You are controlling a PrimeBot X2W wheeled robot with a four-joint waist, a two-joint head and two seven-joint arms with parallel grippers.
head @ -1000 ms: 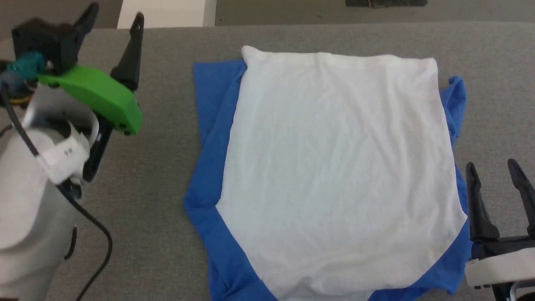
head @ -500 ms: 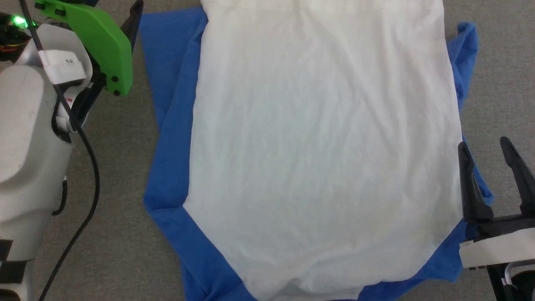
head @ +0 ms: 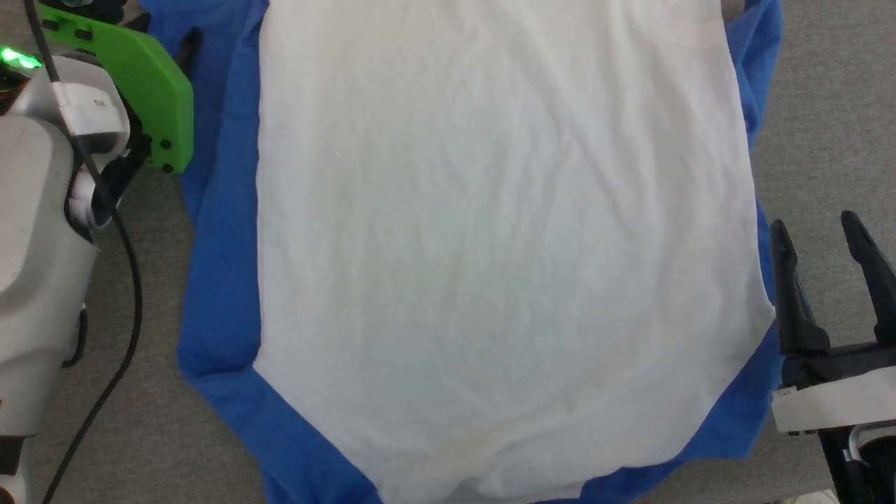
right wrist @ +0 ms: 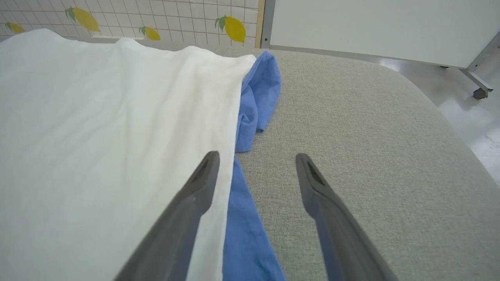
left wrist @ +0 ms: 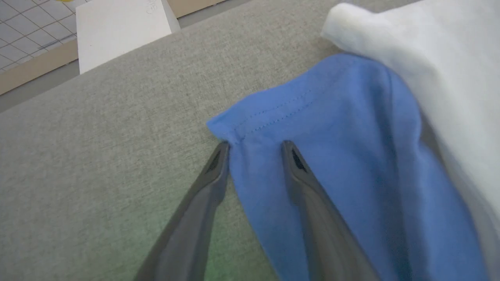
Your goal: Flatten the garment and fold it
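One garment (head: 490, 245), top cropped, sleeves (head: 220, 280) half-hidden

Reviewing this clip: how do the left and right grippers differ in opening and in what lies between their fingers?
The left gripper is opened narrower than the right gripper, which is spread wide. The left gripper straddles the stitched end of the blue sleeve of the garment; the right gripper has one finger by the white body edge, the other over bare grey table. Both are open, neither closed on cloth.
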